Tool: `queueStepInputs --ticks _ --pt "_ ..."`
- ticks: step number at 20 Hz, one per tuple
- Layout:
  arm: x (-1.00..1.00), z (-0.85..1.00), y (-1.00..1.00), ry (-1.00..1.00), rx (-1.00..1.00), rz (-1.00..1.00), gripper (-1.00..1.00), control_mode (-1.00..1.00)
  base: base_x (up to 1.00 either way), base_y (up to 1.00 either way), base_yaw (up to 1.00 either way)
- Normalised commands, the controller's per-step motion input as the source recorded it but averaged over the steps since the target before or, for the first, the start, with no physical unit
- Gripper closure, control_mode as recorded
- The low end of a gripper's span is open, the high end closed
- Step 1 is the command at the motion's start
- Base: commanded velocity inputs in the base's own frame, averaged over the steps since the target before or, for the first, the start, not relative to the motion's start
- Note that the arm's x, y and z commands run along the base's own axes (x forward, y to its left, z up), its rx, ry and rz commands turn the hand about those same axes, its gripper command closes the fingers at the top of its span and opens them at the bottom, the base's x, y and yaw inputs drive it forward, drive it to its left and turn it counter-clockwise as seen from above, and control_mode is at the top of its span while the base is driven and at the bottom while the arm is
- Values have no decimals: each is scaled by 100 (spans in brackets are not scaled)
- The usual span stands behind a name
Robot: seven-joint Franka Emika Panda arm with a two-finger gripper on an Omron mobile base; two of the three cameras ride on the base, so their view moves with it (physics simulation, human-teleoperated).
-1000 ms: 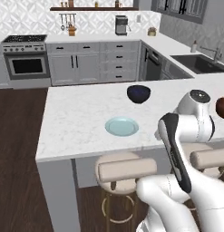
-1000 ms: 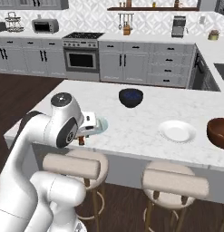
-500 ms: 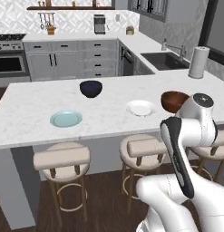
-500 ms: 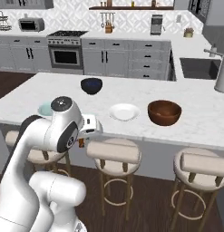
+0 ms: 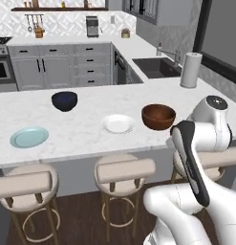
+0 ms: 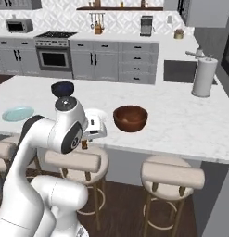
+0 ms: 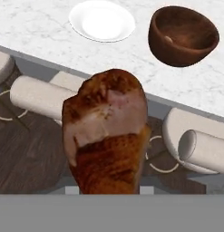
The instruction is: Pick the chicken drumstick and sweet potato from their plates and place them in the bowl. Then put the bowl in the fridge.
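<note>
My gripper [image 6: 85, 141] hangs in front of the island's front edge, above the stools, shut on the chicken drumstick [image 7: 109, 136]. The reddish-brown meat bulks large in the hand view and hides my fingertips. The wood-like bowl [image 5: 158, 116] [image 6: 130, 118] [image 7: 183, 35] stands upright on the marble counter, ahead and to the right of the drumstick. Left of it lies the bare white plate [image 5: 118, 123] [image 7: 102, 20]. The pale teal plate [image 5: 28, 137] [image 6: 17, 113] sits far left, also bare. The sweet potato and the fridge are out of view.
A dark blue bowl [image 5: 64, 101] [image 6: 62, 88] stands at the back left of the island. A paper towel roll [image 6: 203, 77] and a sink [image 5: 156, 67] are at the far right. Padded stools [image 5: 125, 168] [image 7: 45, 95] line the counter's front edge [image 7: 186, 106].
The whole picture has shifted: the base drove right along the island, bringing the wood-like bowl and white plate to centre. The drumstick stays in my grip.
</note>
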Motion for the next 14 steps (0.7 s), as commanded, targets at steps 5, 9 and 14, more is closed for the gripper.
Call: queueStepInputs --ticks 5,9,14 --pt "0 0 0 0 0 0 100 100 97 -27 0" --pt "0 0 0 0 0 0 100 100 85 -49 1" --pt "74 0 -39 0 2 1 100 -100 18 -7 0"
